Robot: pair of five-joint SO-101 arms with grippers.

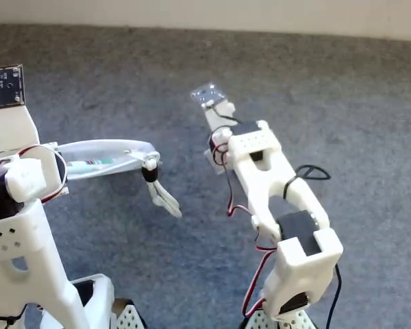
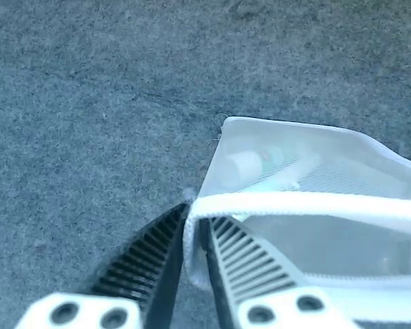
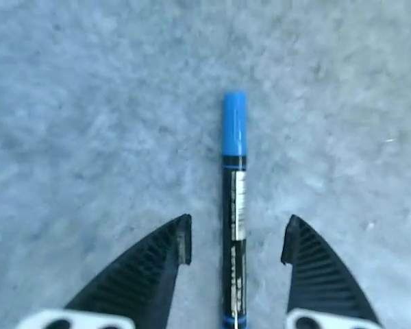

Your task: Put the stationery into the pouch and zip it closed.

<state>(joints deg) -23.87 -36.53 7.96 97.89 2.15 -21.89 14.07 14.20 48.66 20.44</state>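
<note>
The translucent white zip pouch (image 2: 315, 205) runs past the left wrist view's edge, its contents (image 2: 257, 168) blurred. The blue-capped black marker (image 3: 233, 199) has its tail cut off.

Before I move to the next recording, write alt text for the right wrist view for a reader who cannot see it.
A black-barrelled marker pen with a blue cap lies flat on grey carpet-like fabric, centred between the two black ribbed fingers of the right arm's open claw. Neither finger touches the pen.
</note>
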